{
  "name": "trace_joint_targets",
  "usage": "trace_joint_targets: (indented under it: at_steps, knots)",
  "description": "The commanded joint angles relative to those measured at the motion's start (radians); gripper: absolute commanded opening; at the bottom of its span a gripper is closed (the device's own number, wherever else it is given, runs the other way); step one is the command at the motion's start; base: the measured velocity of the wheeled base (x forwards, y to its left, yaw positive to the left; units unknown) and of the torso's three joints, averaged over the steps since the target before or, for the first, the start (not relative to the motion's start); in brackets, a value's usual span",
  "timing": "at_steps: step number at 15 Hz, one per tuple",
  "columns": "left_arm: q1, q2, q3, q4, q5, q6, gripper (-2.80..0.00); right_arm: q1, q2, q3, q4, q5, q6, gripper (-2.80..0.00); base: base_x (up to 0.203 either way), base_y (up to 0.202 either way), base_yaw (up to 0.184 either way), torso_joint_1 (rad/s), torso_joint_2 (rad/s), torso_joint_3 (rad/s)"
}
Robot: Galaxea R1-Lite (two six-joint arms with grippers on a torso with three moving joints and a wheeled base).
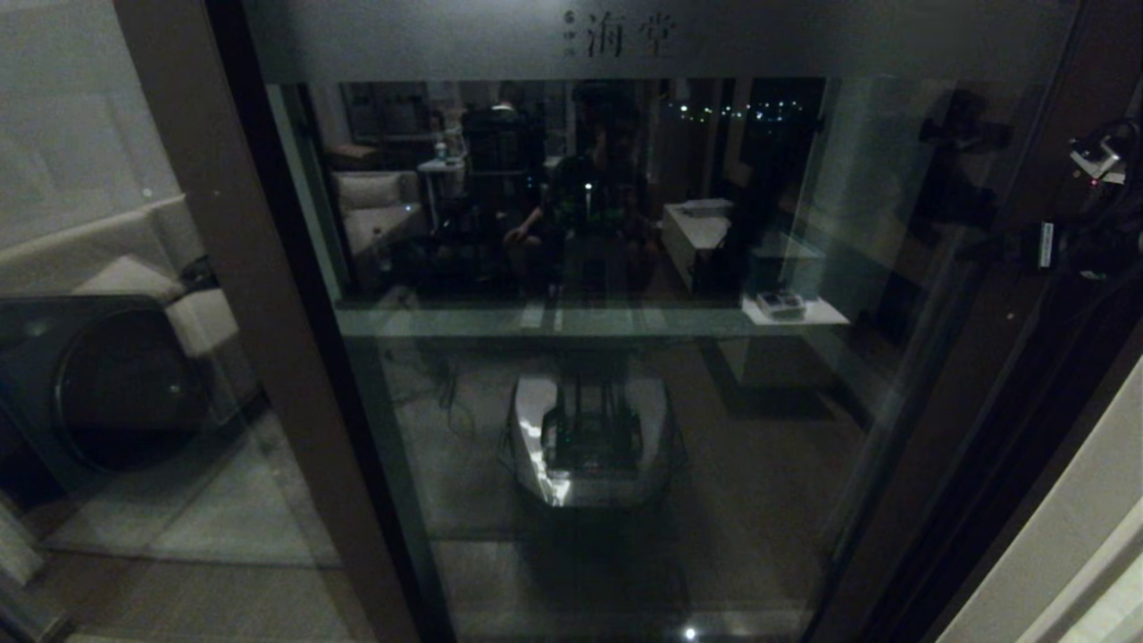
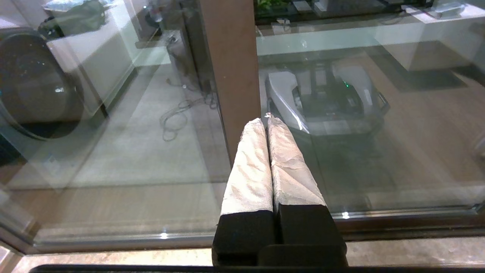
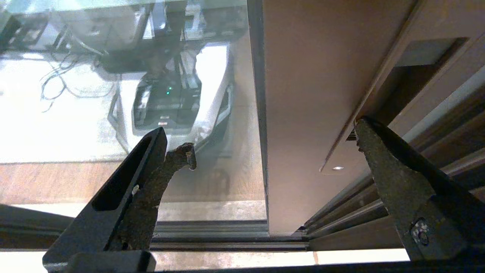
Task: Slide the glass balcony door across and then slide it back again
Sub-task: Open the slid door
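Our right hand (image 3: 273, 144) is wide open, holding nothing, and may slip off the glass door's (image 1: 580, 357) broad stile (image 3: 413, 79).

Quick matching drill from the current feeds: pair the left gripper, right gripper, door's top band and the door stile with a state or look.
Things:
1. left gripper
2. right gripper
3. frosted band
4. door stile

States:
A. brown, with a recessed handle
B. jaws spread wide, straddling the stile
C. bears dark characters
D. wrapped fingers pressed together, parked low

Pairs: 1-D, 2-B, 3-C, 4-A
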Motion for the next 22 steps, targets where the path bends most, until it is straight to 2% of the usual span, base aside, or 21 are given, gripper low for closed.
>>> trace_joint_targets:
  at_steps: [1,6,10,19,22]
  knots:
    - [0.000,0.000,-0.001,0.000,-0.001,0.000,-2.80,0.006,-0.002,0.003,-0.001,-0.001,-0.001,0.00,0.000,0.000,0.000,0.000,0.00,0.000]
    - [0.000,0.000,0.000,0.000,-0.001,0.000,-2.80,0.029,-0.016,0.031,-0.009,-0.001,0.007,0.00,0.000,0.000,0.000,0.000,0.00,0.000]
    - [0.000,0.000,0.001,0.001,-0.001,0.000,-2.80,0.061,-0.023,0.091,-0.089,-0.007,0.019,0.00,0.000,0.000,0.000,0.000,0.00,0.000]
    - [0.001,0.000,-0.001,0.000,-0.001,0.000,-2.80,0.071,-0.041,0.109,-0.095,-0.008,0.019,0.00,0.000,0.000,0.000,0.000,0.00,0.000]
    - [0.000,0.000,-0.001,0.000,-0.001,0.000,-2.80,0.064,-0.050,0.122,-0.094,-0.052,0.019,0.00,0.000,0.000,0.000,0.000,0.00,0.000]
